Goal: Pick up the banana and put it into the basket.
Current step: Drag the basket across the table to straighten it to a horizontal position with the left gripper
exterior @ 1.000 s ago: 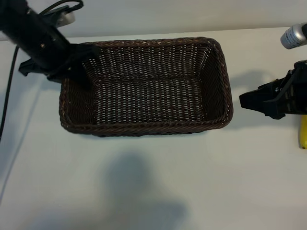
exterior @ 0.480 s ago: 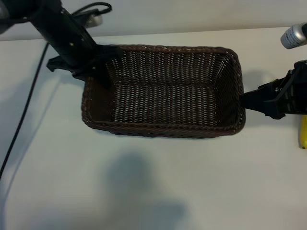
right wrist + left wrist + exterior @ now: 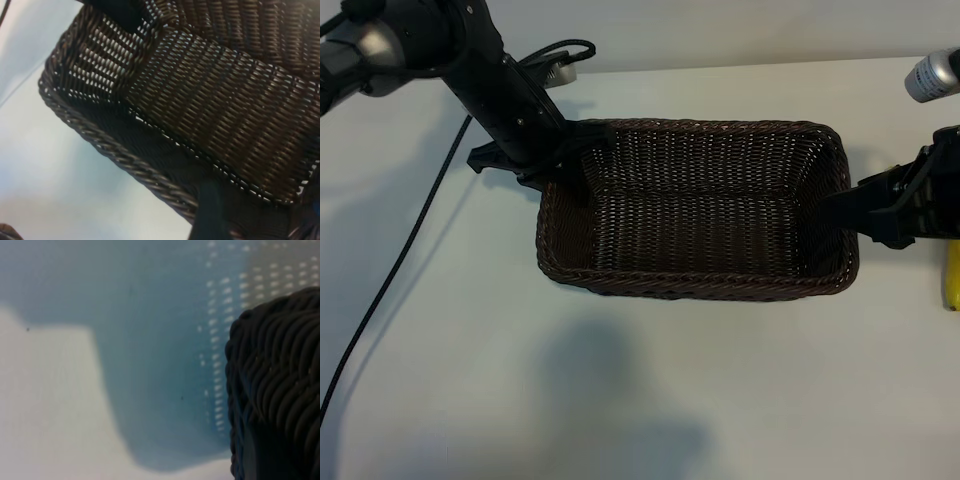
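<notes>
Basket [image 3: 695, 210] was held just above the white table [image 3: 620, 400], long side running across the exterior view, and you had nothing inside it, just bare weave on the floor. Your left gripper [image 3: 570, 165] was clamped on the basket's left end near the far corner, one finger inside the wall and one outside, pinching the braided rim between them. Left arm came in from the upper left of that view, with a black cable [image 3: 410, 240] trailing down across the table beside it. In the left wrist view you only got the rim and outer weave of the basket [image 3: 275, 385] filling one side, with the table [image 3: 50, 405] and a shadow behind it; the fingers themselves weren't visible there.

Your right gripper [image 3: 840, 205] sat at the basket's right end, fingers spread, tips right at the rim, touching or just short, can't tell which. It held nothing. The right wrist view looked down into the basket [image 3: 200, 115], and one dark finger [image 3: 210, 210] poked up at the near rim.

Banana [image 3: 952, 275] lay on the table at the far right edge of the exterior view, mostly cut off, behind the right gripper and outside the basket.
</notes>
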Robot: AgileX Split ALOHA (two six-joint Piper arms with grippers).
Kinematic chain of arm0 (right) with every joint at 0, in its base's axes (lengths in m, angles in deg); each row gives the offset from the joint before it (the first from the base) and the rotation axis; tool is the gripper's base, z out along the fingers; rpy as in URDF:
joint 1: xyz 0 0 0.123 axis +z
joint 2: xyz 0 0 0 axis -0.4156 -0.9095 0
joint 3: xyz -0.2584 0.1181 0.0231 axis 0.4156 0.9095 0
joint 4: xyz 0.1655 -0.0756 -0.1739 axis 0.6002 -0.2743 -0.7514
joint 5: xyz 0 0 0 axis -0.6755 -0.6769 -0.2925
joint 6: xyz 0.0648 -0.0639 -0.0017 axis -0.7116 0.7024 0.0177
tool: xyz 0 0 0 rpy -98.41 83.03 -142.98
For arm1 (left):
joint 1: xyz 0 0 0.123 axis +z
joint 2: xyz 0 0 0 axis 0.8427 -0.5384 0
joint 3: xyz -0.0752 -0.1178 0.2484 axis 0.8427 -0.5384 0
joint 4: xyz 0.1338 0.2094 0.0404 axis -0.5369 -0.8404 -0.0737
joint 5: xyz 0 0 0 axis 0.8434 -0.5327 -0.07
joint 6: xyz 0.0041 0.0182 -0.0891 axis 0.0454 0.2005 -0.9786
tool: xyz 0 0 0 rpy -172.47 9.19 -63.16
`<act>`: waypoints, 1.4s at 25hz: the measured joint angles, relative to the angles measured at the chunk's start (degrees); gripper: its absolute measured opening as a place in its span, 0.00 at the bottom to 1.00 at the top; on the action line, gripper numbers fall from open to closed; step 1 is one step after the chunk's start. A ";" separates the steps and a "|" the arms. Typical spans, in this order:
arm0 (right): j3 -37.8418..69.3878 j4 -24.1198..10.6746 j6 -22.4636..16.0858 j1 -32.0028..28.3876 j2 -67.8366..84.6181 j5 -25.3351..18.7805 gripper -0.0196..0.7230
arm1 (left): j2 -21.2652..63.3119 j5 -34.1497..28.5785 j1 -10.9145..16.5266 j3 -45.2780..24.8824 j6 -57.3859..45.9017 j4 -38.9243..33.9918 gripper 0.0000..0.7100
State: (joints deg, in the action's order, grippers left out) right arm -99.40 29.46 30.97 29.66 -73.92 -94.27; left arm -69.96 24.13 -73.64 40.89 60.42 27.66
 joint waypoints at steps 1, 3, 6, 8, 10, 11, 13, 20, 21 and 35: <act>0.00 0.00 0.00 0.00 0.00 0.00 0.75 | -0.37 0.23 0.00 0.00 0.00 0.07 0.24; 0.00 0.00 0.00 0.00 0.00 0.00 0.75 | -0.91 0.73 0.00 0.00 0.00 0.07 0.24; 0.00 0.00 0.00 0.00 0.00 0.00 0.75 | -1.87 0.87 0.00 0.00 0.05 0.07 0.24; 0.00 0.00 0.00 0.00 0.00 0.00 0.75 | -2.46 1.01 0.00 0.00 0.05 0.07 0.24; 0.00 0.00 0.00 0.00 0.00 0.00 0.75 | -2.83 1.10 0.00 0.00 0.05 0.14 0.24; 0.00 0.00 0.00 0.00 0.00 0.00 0.75 | -2.83 1.17 0.00 0.00 0.05 0.26 0.24; 0.00 0.00 0.00 0.00 0.00 0.00 0.75 | -2.83 1.21 0.00 0.00 0.27 0.38 0.24; 0.00 0.00 0.00 0.00 0.00 0.00 0.75 | -2.87 1.06 0.00 0.00 -0.01 0.38 0.24; 0.00 0.00 0.00 0.00 0.00 0.00 0.75 | -2.87 0.91 0.00 0.00 -0.01 0.50 0.27; 0.00 0.00 0.00 0.00 0.00 0.00 0.75 | -2.49 -0.97 0.00 0.00 -1.53 1.97 0.76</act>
State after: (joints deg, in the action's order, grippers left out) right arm -99.40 29.46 30.97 29.66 -73.92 -94.27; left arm -72.45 23.16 -73.64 40.89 58.90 29.63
